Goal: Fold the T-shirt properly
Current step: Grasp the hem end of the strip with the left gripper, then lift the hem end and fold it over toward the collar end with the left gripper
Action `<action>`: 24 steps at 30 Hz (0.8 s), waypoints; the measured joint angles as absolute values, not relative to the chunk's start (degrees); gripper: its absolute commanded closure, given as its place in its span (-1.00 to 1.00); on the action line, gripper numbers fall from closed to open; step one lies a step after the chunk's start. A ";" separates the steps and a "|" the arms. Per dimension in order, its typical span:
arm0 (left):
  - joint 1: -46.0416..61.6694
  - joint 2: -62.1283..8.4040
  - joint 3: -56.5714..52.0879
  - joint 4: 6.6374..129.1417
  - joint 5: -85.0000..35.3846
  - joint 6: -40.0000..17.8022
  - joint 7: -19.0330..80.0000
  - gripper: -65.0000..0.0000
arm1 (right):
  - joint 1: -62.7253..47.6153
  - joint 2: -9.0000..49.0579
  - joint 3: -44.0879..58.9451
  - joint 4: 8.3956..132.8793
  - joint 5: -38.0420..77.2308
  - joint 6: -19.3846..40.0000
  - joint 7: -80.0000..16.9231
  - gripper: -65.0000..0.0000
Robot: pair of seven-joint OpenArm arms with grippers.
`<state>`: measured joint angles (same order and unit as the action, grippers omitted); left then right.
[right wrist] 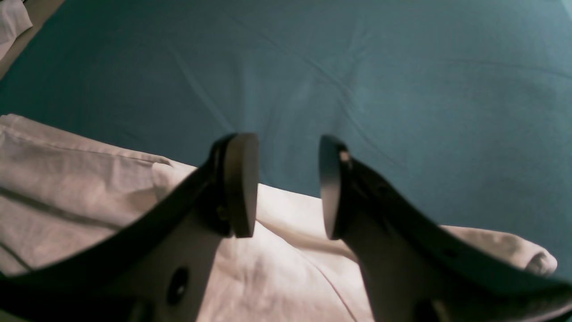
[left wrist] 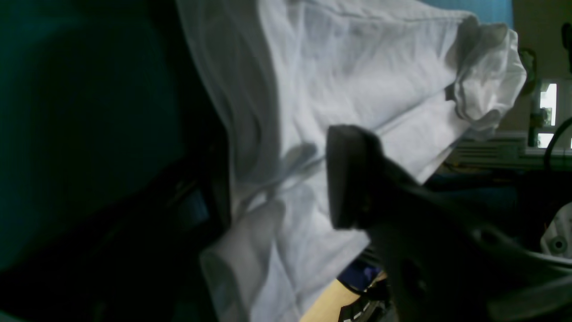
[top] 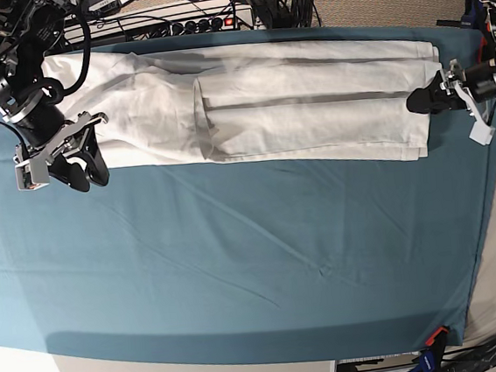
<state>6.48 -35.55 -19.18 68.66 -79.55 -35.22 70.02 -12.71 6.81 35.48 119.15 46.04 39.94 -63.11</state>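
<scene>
Teal cloth (top: 238,266) covers my bench, the T-shirt (top: 249,107) lies along the far edge already folded into a long strip, right gripper (right wrist: 286,185) open and empty, left gripper (top: 428,98) at its end, grip unclear, so cross folds remain I guess.

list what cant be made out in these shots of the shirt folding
- Left gripper: one finger shows in the left wrist view, the other is lost in dark blur; too small in the base view to tell a grip on the T-shirt.
- T-shirt's far edge: base view, the right arm covers its end.
- T-shirt's near part: right wrist view, hidden behind the open right gripper.
</scene>
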 measured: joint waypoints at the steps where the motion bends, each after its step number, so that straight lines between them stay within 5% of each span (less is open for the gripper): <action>1: 6.50 -35.53 -19.14 68.66 -79.57 -35.22 70.24 0.17 | -12.73 6.81 35.48 119.15 46.04 39.94 -63.13 0.29; 8: 6.66 -35.40 -19.00 68.62 -79.77 -35.18 71.05 0.43 | -12.71 6.81 35.48 119.15 46.04 39.94 -63.13 0.29; 13: 6.83 -35.09 -18.76 68.45 -79.99 -34.76 71.94 1.00 | -12.71 6.81 35.48 119.15 46.04 39.94 -63.13 0.29; 24: 7.46 -34.61 -18.63 74.41 -82.96 -39.59 80.01 1.00 | -12.73 6.79 35.46 119.11 38.98 39.94 -61.30 0.29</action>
